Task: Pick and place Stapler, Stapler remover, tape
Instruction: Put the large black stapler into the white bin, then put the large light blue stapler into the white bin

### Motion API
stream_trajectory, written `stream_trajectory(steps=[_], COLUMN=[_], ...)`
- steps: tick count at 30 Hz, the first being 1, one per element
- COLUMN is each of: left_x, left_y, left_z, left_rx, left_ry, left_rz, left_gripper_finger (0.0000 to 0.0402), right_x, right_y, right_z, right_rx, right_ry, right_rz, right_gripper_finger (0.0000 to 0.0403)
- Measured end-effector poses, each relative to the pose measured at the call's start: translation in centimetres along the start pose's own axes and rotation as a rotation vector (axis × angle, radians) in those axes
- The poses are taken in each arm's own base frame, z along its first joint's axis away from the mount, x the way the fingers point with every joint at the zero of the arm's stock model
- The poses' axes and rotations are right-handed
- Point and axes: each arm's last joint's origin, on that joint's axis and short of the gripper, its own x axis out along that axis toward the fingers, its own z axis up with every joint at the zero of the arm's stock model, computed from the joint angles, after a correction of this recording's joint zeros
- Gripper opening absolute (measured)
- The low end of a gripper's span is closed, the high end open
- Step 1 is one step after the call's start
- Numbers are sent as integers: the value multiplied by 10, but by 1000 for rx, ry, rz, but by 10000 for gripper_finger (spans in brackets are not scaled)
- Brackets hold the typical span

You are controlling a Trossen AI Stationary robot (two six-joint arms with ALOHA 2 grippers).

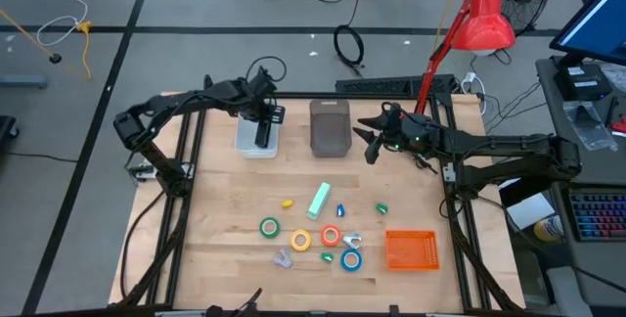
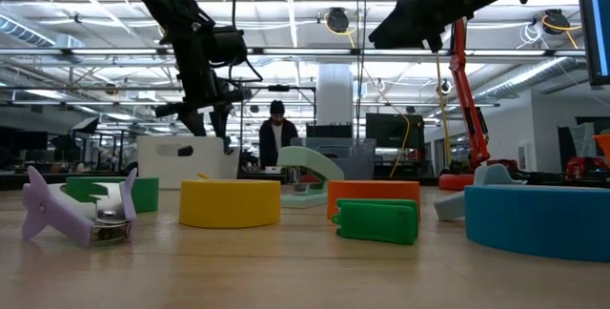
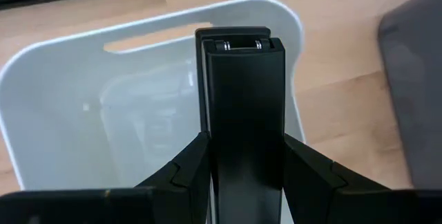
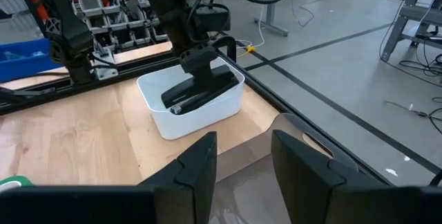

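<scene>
My left gripper [image 1: 263, 115] hangs over the white bin [image 1: 246, 141] at the far left and is shut on a black stapler [image 3: 242, 79]. My right gripper [image 4: 243, 137] is open and holds nothing; it hovers beside the grey bin [image 1: 331, 126]. Four tape rolls lie flat on the near table: green [image 1: 269, 226], yellow [image 1: 300, 240], orange-red [image 1: 331, 236] and blue [image 1: 350, 259]. A purple staple remover [image 1: 284, 257] lies beside them. A light green stapler [image 1: 320, 200] lies mid-table. My left gripper pinches the black stapler by its two long sides [image 3: 273, 124] between the two fingers [image 3: 190, 162], from above, with the fingers pointing down across its length. The stapler [image 4: 200, 89] sits tilted inside the white bin, its lower end [image 4: 176, 106] below the rim.
An orange bin [image 1: 411, 249] stands at the near right. Small yellow [image 1: 288, 203], blue [image 1: 340, 210] and green [image 1: 381, 208] pieces lie among the rolls. A red lamp [image 1: 484, 19] stands beyond the far right corner. Bare wood lies on the table's left half.
</scene>
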Motion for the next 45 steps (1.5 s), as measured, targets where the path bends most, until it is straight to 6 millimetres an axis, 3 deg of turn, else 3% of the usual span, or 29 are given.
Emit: stream_trajectory(steps=[11,20,27,40,45], left_x=[0,21,21,21,1], left_y=[0,-1,-2,-4,0], left_z=[-1,-1,-1,3,8], left_rx=[7,6,15,5,-10], left_ry=[10,50,55,18,8], left_rz=[3,15,5,-27,-115], left_gripper_finger=[141,141,141,255,273], right_x=[0,0,0,0,0], right_y=[0,0,0,0,0], right_z=[0,0,0,0,0], right_rx=[0,4,4,8,8], right_ry=[0,0,0,0,-1], right_rz=[1,2,2,2,3], right_gripper_finger=[130,130,130,130,130])
